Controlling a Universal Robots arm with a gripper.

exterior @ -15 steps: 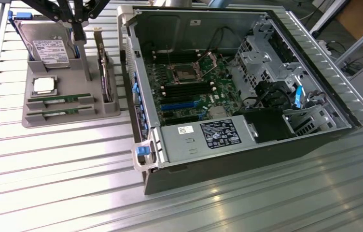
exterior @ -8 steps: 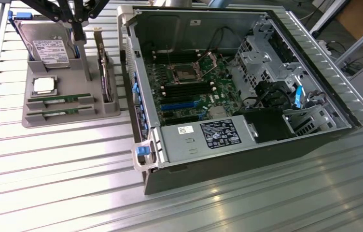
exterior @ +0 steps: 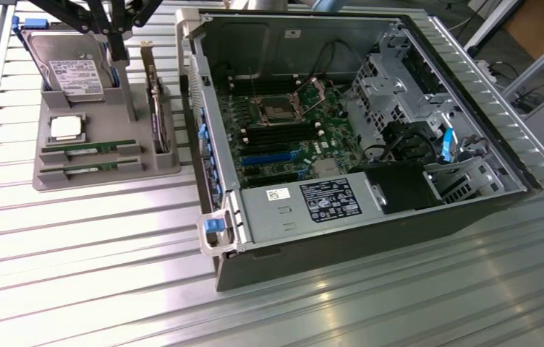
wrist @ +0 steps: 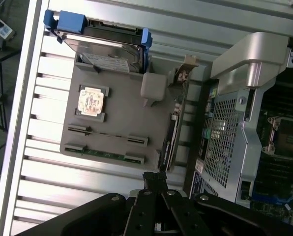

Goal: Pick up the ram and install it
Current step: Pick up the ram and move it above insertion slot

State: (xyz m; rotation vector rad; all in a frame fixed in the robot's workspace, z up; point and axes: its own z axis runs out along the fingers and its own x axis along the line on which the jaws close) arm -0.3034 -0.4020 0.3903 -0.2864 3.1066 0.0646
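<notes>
1. so, at the exterior view's left a ribbed metal table (exterior: pixel 79 238) carries a grey tray (exterior: pixel 98 181).
2. at the tray's far end a hard drive (exterior: pixel 74 72) stands tilted in its holder, with blue rails on its sides.
3. nearer the camera a silver cpu (exterior: pixel 66 128) lies flat in a square recess.
4. in front of the cpu the ram (exterior: pixel 90 148) sits on edge in a long slot, held by grey blocks at both ends. it is green and narrow.
5. a second stick (exterior: pixel 89 168) sits parallel to it in the next slot, just beside the tray's near edge.
6. the gripper (exterior: pixel 119 56) hangs above the tray's far part, between the hard drive and the card, apart from both sticks.
7. its jaws are pressed together with nothing between them. in the wrist view the black fingertips (wrist: pixel 152 178) meet in one narrow point.
8. to the right a card (exterior: pixel 161 108) with a metal bracket stands upright along the tray's right edge.
9. just beside the tray lies an open case (exterior: pixel 349 253), with a blue latch (exterior: pixel 214 225) at its near left corner.
10. inside it the motherboard (exterior: pixel 291 141) lies flat, with the bare socket (exterior: pixel 280 110) near its far end.
11. a power supply (exterior: pixel 301 206) with a white label fills the near side.
12. at the exterior view's right a metal drive cage (exterior: pixel 388 79) and black cables (exterior: pixel 398 141) take up the rest of the case.
</notes>
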